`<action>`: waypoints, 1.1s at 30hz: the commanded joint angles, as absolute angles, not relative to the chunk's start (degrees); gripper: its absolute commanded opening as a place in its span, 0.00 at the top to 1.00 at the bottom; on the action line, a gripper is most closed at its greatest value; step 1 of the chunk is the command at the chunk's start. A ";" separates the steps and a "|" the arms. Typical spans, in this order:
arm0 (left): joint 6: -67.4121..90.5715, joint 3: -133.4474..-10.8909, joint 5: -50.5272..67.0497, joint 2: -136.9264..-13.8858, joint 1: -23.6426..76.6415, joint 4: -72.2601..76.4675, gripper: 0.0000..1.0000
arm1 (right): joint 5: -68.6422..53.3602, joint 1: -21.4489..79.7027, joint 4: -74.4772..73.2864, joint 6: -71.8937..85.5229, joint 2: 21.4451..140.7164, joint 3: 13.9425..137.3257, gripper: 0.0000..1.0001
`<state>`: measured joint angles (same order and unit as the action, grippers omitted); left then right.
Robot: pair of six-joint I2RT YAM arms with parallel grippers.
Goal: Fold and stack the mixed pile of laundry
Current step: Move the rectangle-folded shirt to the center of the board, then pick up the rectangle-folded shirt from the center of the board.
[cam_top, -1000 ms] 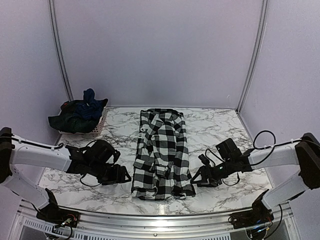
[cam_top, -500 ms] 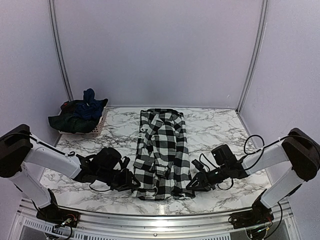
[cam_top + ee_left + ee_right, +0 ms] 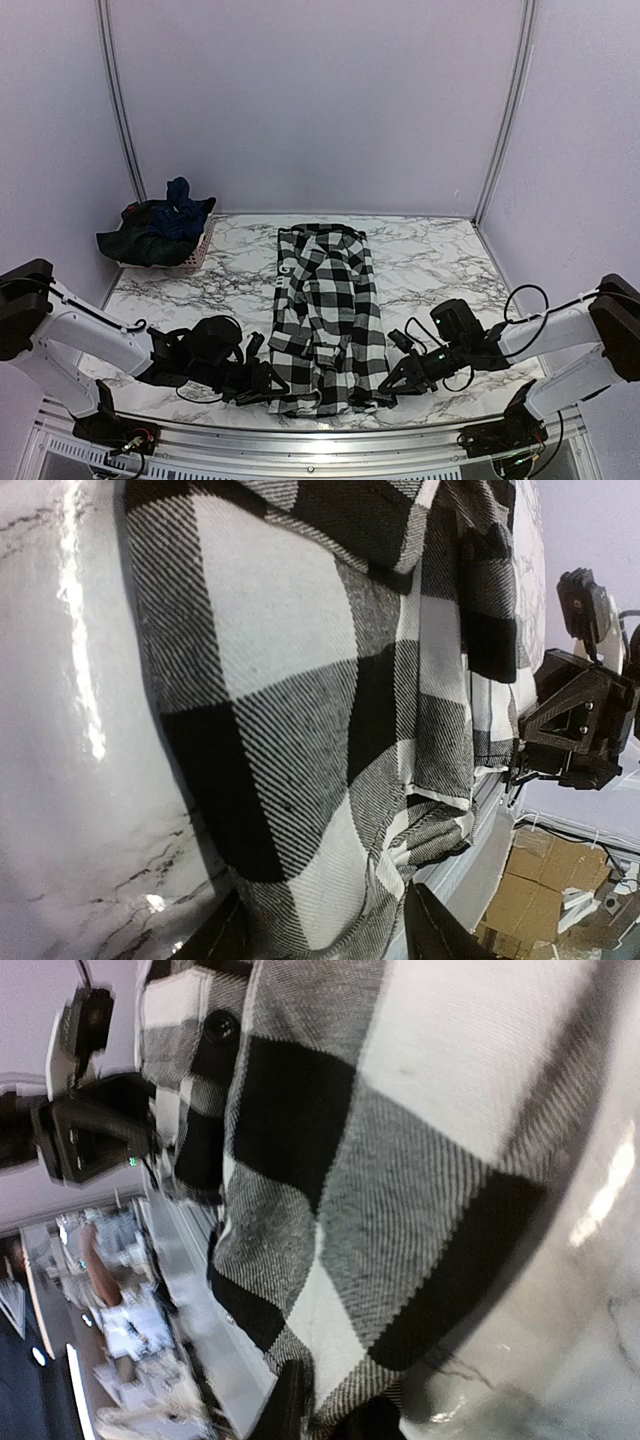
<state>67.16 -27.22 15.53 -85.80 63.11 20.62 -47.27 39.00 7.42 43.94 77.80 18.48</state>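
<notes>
Black-and-white check shirt (image 3: 325,310): flat between both grippers. Left gripper (image 3: 265,385) astride one hem corner, right gripper (image 3: 383,383) at the other; pinch indiscernible on either. Seat both corners deep, then lift evenly.

The table (image 3: 430,250) has a white marble-patterned top veined in grey, filling the lower half of the top view. At its centre lies a black-and-white checked shirt (image 3: 325,310), folded into a long strip that runs from the far side down the frame — its lower hem reaches almost to the near edge. At the table's upper left corner stands a small basket (image 3: 203,250) — heaped with dark garments (image 3: 160,230) that spill over its rim.
</notes>
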 commanded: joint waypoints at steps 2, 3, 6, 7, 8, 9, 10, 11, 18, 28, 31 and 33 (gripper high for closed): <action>70.32 -25.58 13.80 -87.79 65.83 20.88 0.48 | -45.98 39.66 5.03 44.00 77.69 16.46 0.71; 70.66 -25.91 13.81 -88.54 66.56 21.37 0.49 | -45.89 39.67 5.26 43.88 78.13 16.07 0.70; 71.82 -26.77 13.68 -90.86 68.85 23.20 0.54 | -45.79 39.77 5.94 43.92 78.31 14.86 0.69; 72.34 -26.80 13.51 -91.41 69.43 23.92 0.56 | -45.90 39.76 6.05 43.95 78.19 14.57 0.71; 72.63 -26.81 13.41 -91.81 69.85 24.63 0.59 | -46.02 39.79 6.10 43.96 77.89 14.43 0.73; 72.88 -26.74 13.19 -91.94 70.14 25.12 0.64 | -46.25 39.87 6.07 43.95 77.61 14.42 0.77; 72.95 -26.64 12.88 -91.78 70.29 25.44 0.70 | -46.50 40.04 6.01 43.90 77.16 14.58 0.82; 73.00 -26.49 12.41 -91.27 70.35 25.48 0.74 | -46.64 40.32 5.73 43.82 76.62 14.92 0.86; 70.98 -25.36 9.29 -82.43 71.11 25.32 1.00 | -47.47 41.77 0.88 42.77 68.06 17.62 1.00; 64.45 -35.03 10.18 -80.29 69.71 18.25 1.00 | -46.05 41.42 -3.34 41.62 65.72 27.16 1.00; 64.49 -36.55 12.05 -79.74 65.50 17.60 1.00 | -46.03 39.73 -2.45 41.27 68.36 30.91 1.00; 64.32 -38.07 13.70 -79.34 61.69 17.58 1.00 | -46.46 37.58 -1.77 40.80 70.41 33.46 1.00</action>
